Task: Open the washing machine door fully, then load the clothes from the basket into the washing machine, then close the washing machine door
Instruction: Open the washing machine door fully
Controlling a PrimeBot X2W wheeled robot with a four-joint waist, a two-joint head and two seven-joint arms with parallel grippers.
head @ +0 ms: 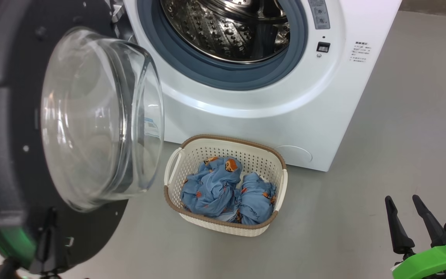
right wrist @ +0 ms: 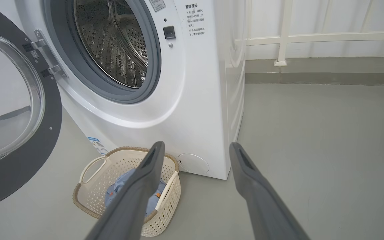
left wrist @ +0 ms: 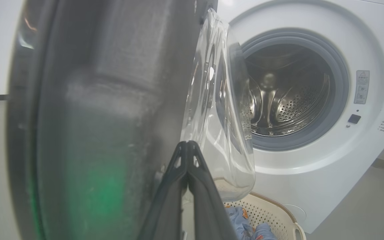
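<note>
Looks down from the head on the washing machine (head: 246,116): white box, grey rubber ring, dimpled steel drum. Finds its door (head: 6,155) swung out to the washing machine's left, glossy black rim round a bulging clear glass bowl. Places the basket (head: 227,144), cream perforated plastic with a brown woven-look rim, on the grey floor (head: 362,193) just before the washing machine, crumpled light blue bear-print clothes (head: 223,190) inside. Adds from the left wrist the left gripper (left wrist: 187,143), pressed together, empty, close at the door's inner face. Adds from the right wrist the right gripper (right wrist: 196,146), spread wide, holding nothing, before the washing machine's right corner, and a white railing (right wrist: 312,36) beyond.
</note>
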